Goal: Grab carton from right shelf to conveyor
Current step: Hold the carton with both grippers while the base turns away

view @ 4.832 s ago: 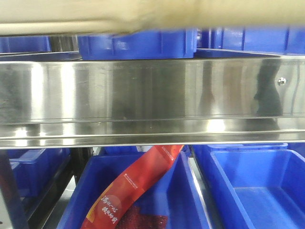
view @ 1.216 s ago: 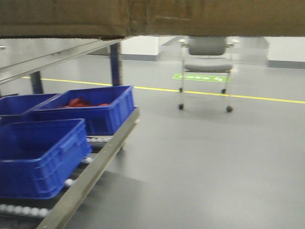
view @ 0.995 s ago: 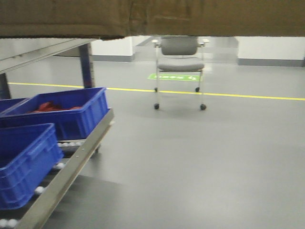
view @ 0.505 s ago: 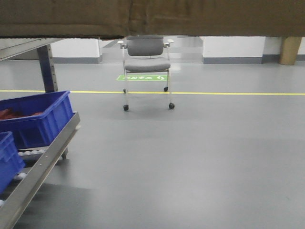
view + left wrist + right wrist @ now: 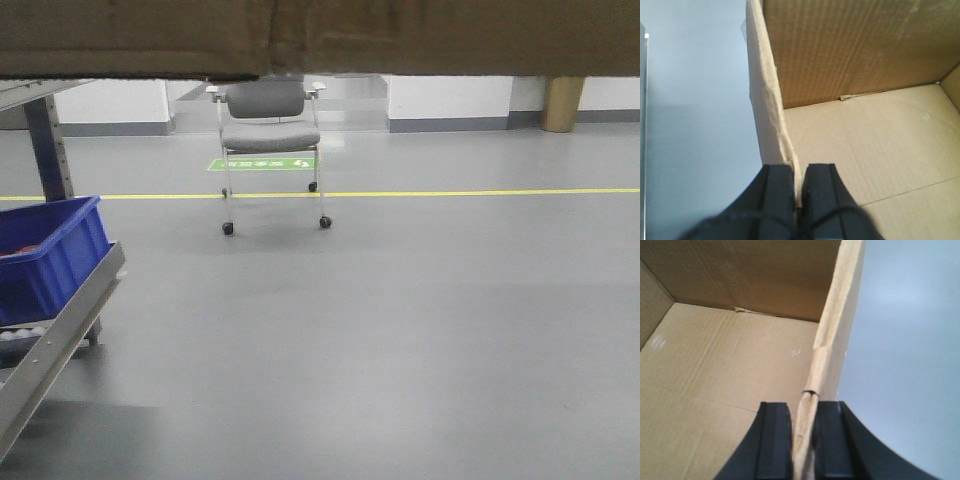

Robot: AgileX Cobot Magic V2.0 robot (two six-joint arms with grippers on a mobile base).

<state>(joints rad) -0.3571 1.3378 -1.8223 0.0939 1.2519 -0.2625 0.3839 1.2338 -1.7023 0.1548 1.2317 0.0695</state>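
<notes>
The carton (image 5: 320, 38) is a plain brown cardboard box filling the top edge of the front view, held up off the floor. In the left wrist view my left gripper (image 5: 797, 175) is shut on the carton's left wall (image 5: 767, 100), one finger inside and one outside. In the right wrist view my right gripper (image 5: 804, 412) is shut on the carton's right wall (image 5: 837, 325) the same way. The box's inside (image 5: 875, 140) is empty. The shelf's steel end (image 5: 50, 340) shows at the lower left of the front view. The conveyor is out of view.
A blue plastic bin (image 5: 45, 255) sits on the rack at left. A grey wheeled chair (image 5: 268, 140) stands on the grey floor astride a yellow line (image 5: 450, 192). A green floor sign (image 5: 262, 163) lies under the chair. A tan pillar (image 5: 560, 103) stands at back right.
The view has swung right, away from the shelf: the bins and rack slid off to the left, and the chair moved left. Both grippers keep hold of the carton.
</notes>
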